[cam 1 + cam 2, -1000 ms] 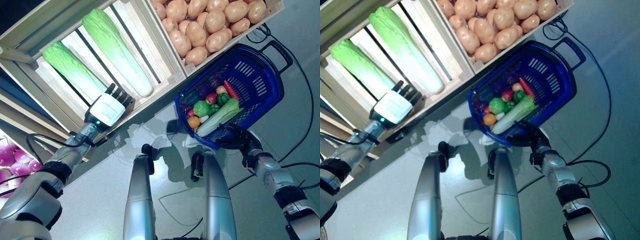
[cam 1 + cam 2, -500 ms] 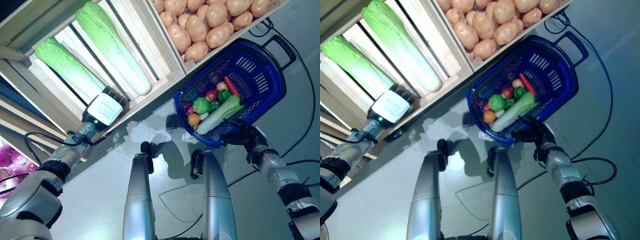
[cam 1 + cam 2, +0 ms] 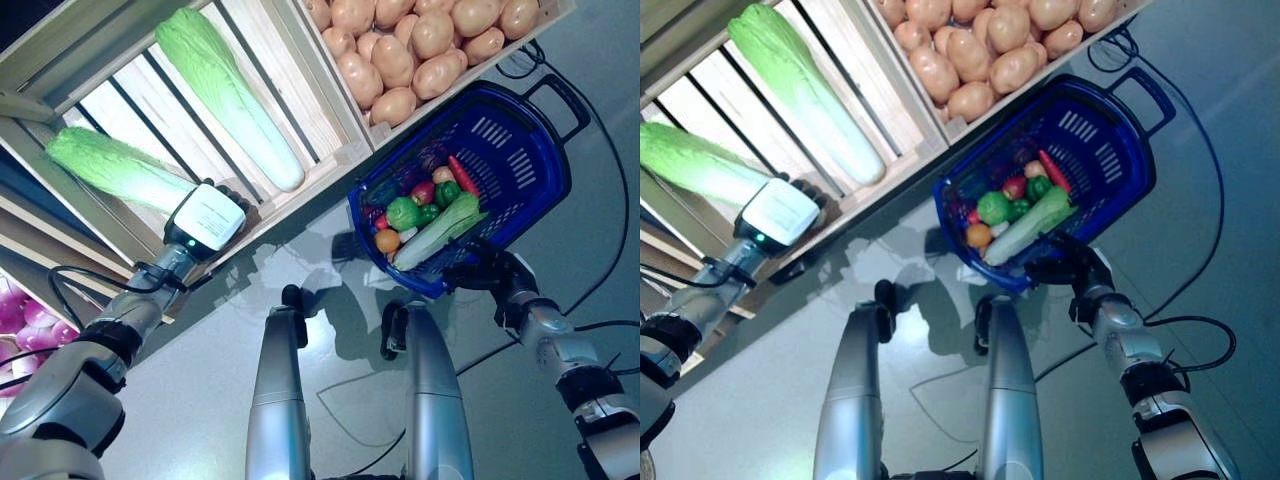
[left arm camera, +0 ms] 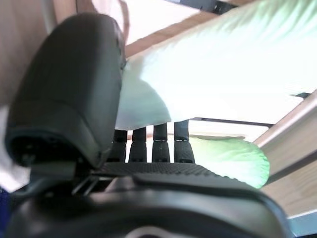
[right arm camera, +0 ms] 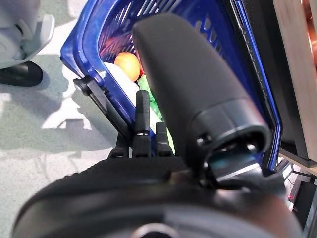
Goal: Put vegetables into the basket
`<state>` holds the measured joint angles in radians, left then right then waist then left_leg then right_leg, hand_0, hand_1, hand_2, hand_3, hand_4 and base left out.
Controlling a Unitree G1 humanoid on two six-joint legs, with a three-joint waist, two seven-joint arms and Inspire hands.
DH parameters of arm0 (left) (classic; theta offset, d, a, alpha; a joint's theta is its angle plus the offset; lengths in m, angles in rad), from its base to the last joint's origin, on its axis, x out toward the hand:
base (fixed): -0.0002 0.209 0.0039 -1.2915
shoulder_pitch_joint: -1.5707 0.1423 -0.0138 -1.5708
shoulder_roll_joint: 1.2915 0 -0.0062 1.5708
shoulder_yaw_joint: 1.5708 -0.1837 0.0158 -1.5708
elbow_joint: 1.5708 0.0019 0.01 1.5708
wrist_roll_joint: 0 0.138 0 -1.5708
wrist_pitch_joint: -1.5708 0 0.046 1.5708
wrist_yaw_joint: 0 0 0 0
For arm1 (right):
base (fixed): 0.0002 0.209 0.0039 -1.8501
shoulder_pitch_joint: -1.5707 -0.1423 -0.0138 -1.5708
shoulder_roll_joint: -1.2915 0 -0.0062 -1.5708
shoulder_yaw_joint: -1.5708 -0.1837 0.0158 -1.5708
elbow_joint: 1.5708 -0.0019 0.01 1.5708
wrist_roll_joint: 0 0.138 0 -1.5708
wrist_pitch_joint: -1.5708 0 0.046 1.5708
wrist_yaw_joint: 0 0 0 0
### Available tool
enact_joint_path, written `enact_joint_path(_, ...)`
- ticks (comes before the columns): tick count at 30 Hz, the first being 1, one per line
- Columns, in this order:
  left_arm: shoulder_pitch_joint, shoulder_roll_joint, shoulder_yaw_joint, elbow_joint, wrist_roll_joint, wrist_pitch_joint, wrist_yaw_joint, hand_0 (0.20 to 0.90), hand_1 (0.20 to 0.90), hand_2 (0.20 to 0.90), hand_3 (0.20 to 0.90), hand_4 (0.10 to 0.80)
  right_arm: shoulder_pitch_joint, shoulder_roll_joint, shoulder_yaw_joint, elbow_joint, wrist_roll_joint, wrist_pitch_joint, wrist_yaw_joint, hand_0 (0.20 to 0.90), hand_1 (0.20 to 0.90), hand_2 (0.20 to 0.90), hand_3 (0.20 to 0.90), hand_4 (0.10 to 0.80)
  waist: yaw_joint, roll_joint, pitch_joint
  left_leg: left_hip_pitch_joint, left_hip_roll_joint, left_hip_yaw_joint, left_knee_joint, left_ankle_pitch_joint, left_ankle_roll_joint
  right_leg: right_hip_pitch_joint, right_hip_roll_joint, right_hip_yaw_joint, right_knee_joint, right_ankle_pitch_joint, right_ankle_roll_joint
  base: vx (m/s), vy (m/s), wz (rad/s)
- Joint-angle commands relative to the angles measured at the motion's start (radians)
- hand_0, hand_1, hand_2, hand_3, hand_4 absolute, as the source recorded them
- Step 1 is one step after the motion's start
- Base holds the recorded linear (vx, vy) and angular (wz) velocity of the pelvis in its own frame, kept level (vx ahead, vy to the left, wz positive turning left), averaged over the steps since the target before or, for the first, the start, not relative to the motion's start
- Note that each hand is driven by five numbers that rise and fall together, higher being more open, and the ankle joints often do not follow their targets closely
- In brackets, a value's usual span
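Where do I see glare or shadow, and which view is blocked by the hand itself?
Left eye view: bright glare patch on the floor, shadows beside it. Left wrist view: the cabbage is washed out white. Right wrist view: the right hand covers most of the basket.

A slatted wooden shelf (image 3: 335, 125) holds a long cabbage (image 3: 232, 95) in one box and a pile of potatoes (image 3: 420, 45) in the next, with purple onions (image 3: 25, 315) lower down, above the floor (image 3: 200, 380).
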<state>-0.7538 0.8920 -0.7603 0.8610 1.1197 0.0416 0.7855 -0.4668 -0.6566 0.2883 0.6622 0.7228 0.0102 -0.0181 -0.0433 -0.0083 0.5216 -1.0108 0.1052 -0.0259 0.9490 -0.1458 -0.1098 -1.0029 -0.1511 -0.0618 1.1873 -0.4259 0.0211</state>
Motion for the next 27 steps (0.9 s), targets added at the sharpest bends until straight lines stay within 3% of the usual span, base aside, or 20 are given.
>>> enact_joint_path(1, -0.020, 0.061, 0.122, 0.013, -0.123, 0.079, 0.096, 0.300, 0.300, 0.300, 0.300, 0.400, 0.038, -0.057, -0.076, -0.004, 0.034, -0.068, -0.043, 0.900, 0.900, 0.900, 0.900, 0.800, -0.007, 0.011, -0.002, 0.095, -0.002, 0.073, 0.003, -0.116, 0.048, 0.088, -0.032, 0.003, -0.135, 0.114, 0.021, 0.000, 0.000, 0.00)
enact_joint_path(6, 0.010, 0.064, 0.200, -0.028, -0.249, 0.041, 0.265, 0.300, 0.300, 0.300, 0.300, 0.400, 0.070, -0.036, -0.087, -0.022, 0.022, -0.075, -0.051, 0.900, 0.900, 0.900, 0.900, 0.800, -0.003, 0.006, -0.002, 0.132, -0.002, 0.072, -0.028, -0.105, 0.044, 0.125, -0.029, -0.001, -0.168, 0.127, 0.021, 0.042, -0.031, 0.00)
enact_joint_path(17, 0.100, 0.048, 0.318, -0.176, -0.286, -0.029, 0.380, 0.300, 0.300, 0.300, 0.300, 0.400, 0.142, 0.048, -0.091, -0.069, 0.025, -0.098, -0.073, 0.900, 0.900, 0.900, 0.900, 0.800, 0.006, 0.004, -0.005, 0.310, -0.003, 0.084, -0.228, -0.023, 0.030, 0.304, -0.029, -0.026, -0.345, 0.186, 0.024, 0.037, -0.061, 0.08)
enact_joint_path(19, 0.130, 0.042, 0.345, -0.211, -0.320, -0.070, 0.400, 0.300, 0.300, 0.300, 0.300, 0.400, 0.170, 0.063, -0.095, -0.075, 0.020, -0.100, -0.075, 0.900, 0.900, 0.900, 0.900, 0.800, 0.012, 0.003, -0.027, 0.348, -0.006, 0.082, -0.276, -0.009, 0.030, 0.347, -0.029, -0.033, -0.402, 0.199, 0.026, 0.078, -0.064, 0.04)
enact_joint_path(23, 0.198, 0.006, 0.414, -0.284, -0.455, -0.227, 0.394, 0.300, 0.300, 0.300, 0.300, 0.400, 0.219, 0.098, -0.103, -0.054, 0.002, -0.132, -0.065, 0.900, 0.900, 0.900, 0.900, 0.800, 0.029, 0.002, -0.063, 0.420, -0.015, 0.069, -0.355, 0.016, 0.033, 0.422, -0.037, -0.053, -0.483, 0.218, 0.028, 0.095, -0.043, 0.07)
enact_joint_path(27, 0.296, -0.056, 0.501, -0.434, -0.545, -0.360, 0.336, 0.300, 0.300, 0.300, 0.300, 0.400, 0.296, 0.153, -0.114, -0.074, -0.032, -0.172, -0.065, 0.900, 0.900, 0.900, 0.900, 0.800, 0.053, -0.007, -0.105, 0.525, -0.036, 0.050, -0.482, 0.056, 0.038, 0.536, -0.044, -0.085, -0.623, 0.252, 0.041, 0.131, -0.048, 0.02)
